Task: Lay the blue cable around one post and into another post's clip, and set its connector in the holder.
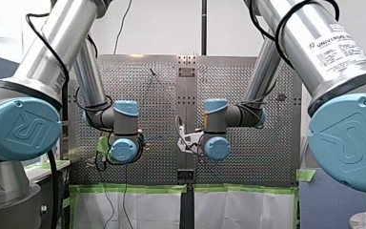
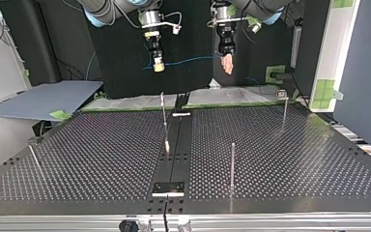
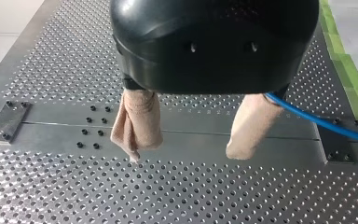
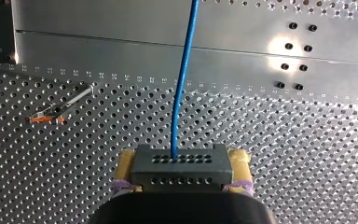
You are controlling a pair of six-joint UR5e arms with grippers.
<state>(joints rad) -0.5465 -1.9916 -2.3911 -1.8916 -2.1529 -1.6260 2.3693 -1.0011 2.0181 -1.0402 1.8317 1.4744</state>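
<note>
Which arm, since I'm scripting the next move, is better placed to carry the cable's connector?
Right. My right gripper is shut on the connector, the blue cable running out ahead. My left gripper is open, holding nothing; the cable only passes beside one pad.

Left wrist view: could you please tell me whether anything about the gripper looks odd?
One beige pad of my left gripper is creased and bunched to a ragged tip; the other is smooth. The blue cable runs out beside that smooth pad, not between the open fingers.
</note>
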